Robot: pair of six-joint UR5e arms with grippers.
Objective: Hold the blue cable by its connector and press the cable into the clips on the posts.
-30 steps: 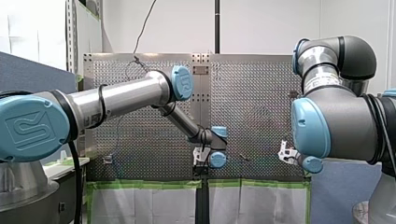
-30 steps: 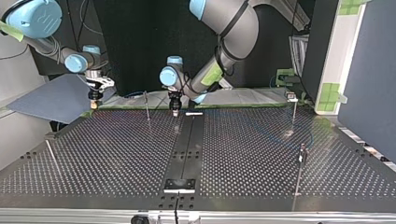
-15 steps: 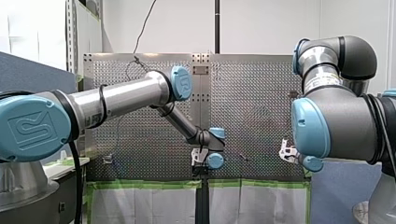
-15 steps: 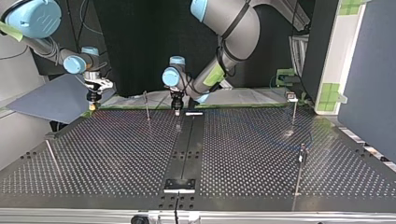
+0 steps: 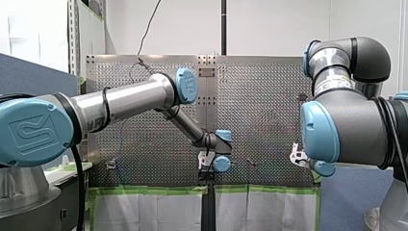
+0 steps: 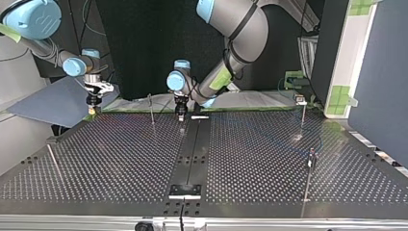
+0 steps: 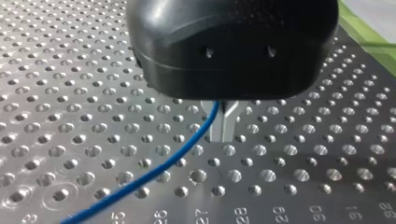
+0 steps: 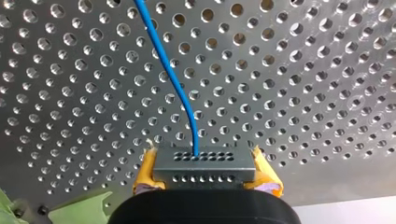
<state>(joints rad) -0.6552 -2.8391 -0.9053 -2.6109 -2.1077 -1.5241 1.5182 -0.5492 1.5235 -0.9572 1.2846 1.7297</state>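
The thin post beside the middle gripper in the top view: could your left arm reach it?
Probably yes. My left gripper hangs close beside that post, and no other post or arm stands between them.

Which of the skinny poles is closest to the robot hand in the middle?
The post right beside my left gripper, at its left in the top view. The other posts stand much farther off, out toward the table's sides.
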